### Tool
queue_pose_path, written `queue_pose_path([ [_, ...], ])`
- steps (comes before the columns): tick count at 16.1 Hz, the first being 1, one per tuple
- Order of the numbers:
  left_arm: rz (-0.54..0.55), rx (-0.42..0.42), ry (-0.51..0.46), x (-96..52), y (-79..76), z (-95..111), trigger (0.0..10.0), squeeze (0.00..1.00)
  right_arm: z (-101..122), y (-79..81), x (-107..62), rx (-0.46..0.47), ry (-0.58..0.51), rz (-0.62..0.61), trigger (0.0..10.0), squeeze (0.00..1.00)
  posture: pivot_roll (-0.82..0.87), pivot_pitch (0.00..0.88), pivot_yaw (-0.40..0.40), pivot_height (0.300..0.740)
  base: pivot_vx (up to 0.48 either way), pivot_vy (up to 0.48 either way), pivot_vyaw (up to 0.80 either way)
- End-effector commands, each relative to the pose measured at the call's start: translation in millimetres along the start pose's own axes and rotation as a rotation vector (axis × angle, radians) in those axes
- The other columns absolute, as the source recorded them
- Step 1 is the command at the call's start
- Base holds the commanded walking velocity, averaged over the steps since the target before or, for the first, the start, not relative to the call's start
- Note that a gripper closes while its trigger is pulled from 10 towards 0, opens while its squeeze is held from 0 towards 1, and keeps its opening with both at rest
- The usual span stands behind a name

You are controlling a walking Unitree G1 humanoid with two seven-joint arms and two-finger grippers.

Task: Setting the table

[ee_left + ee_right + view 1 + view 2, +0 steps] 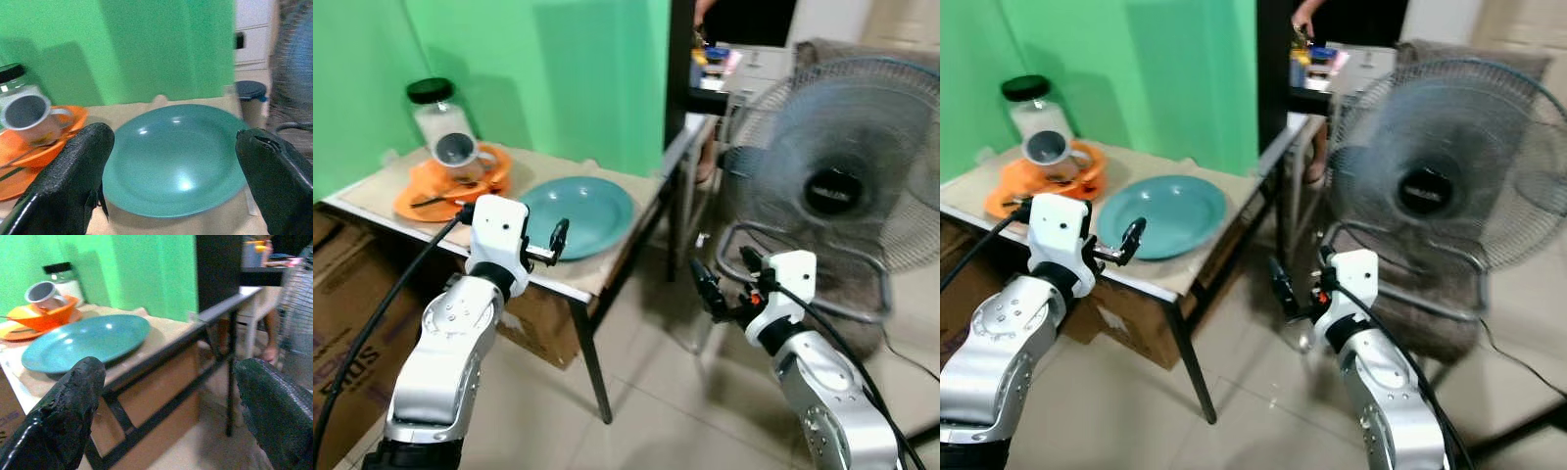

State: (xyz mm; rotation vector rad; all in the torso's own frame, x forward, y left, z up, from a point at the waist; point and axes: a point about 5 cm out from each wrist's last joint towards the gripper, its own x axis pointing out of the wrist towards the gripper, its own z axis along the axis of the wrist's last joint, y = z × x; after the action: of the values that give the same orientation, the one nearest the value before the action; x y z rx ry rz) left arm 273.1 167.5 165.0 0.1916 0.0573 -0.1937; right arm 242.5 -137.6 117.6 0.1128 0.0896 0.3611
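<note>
Fingers (73, 181) of the left gripper (176, 181) stood wide apart and empty just short of the teal plate (576, 215) on the worktop (607, 269) — the right gripper (713, 292), also spread and empty, hung beside the worktop's edge, well off the plate.

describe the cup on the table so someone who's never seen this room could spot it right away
Find the small table against the green wall. At its far left end sit stacked orange dishes, and the white ceramic cup with a grey inside lies tipped in them, mouth facing out. Unlike the black-lidded jar behind it, it has a handle.
</note>
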Motion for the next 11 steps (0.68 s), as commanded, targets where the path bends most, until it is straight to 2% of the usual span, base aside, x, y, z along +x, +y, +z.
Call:
queue_pose_path([
  [1, 0.016, 0.023, 0.000, -2.5, 6.8, 1, 10.0, 1.00, 2, 7.9, 4.0, -0.001, -0.008, 0.039, 10.0, 0.00, 0.10, 0.000, 0.043, 0.740, 0.341, 0.000, 0.80],
  [3, 0.011, 0.027, 0.003, -2.6, 6.4, 0, 10.0, 1.00, 3, 6.8, 4.2, 0.005, -0.016, 0.032, 10.0, 0.00, 0.10, 0.000, 0.043, 0.740, 0.336, 0.000, 0.80],
  [6, -0.017, 0.038, 0.008, -1.9, 4.9, -1, 10.0, 1.00, 6, 0.7, 4.3, 0.042, -0.040, -0.006, 10.0, 0.00, 0.09, 0.000, 0.046, 0.740, 0.321, 0.000, 0.00],
  [11, -0.077, 0.057, 0.024, -0.1, 4.0, -5, 10.0, 1.00, 11, -9.2, 5.9, 0.054, -0.049, -0.063, 10.0, 0.00, 0.08, 0.000, 0.050, 0.740, 0.305, 0.000, 0.00],
])
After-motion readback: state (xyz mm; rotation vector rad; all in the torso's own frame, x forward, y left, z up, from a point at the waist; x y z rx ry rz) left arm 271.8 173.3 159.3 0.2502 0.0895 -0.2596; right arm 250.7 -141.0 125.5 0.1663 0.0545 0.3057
